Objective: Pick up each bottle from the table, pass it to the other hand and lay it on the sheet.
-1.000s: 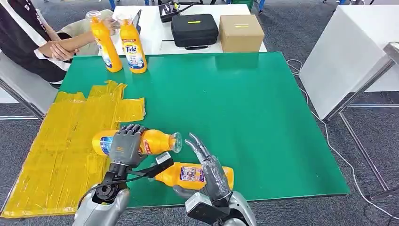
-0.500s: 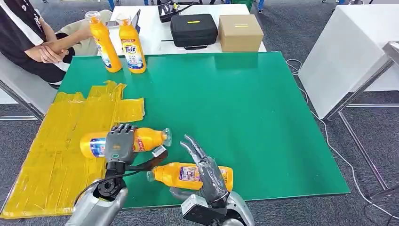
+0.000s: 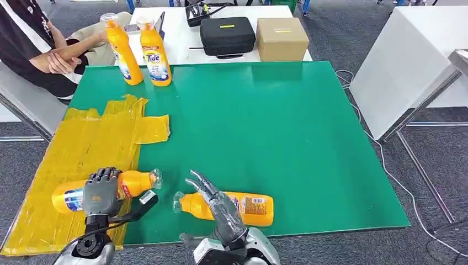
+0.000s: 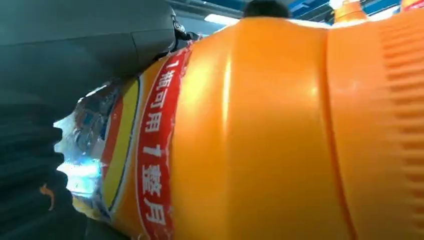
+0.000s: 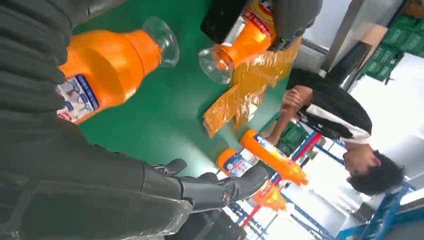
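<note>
Your left hand point(image 3: 100, 191) grips a bottle point(image 3: 131, 183) over the yellow sheet point(image 3: 83, 143); your right hand point(image 3: 219, 205) hovers, fingers spread and holding nothing.

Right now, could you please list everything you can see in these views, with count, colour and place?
Held bottle: one, orange, on its side over the yellow sheet, in the left hand.
Lying bottle: one, orange, on its side on the green table near the front edge, by the right hand.
Standing bottles: two, orange, upright at the table's far left corner.
Sheet: one, yellow, crinkled, along the table's left side.
Table: one, green top.
Case: one, black, on the white table behind.
Box: one, brown cardboard, beside the case.
Person: one, seated at far left, arms folded.
Left hand: grey, grips the held bottle.
Right hand: grey, fingers spread, holding nothing.
</note>
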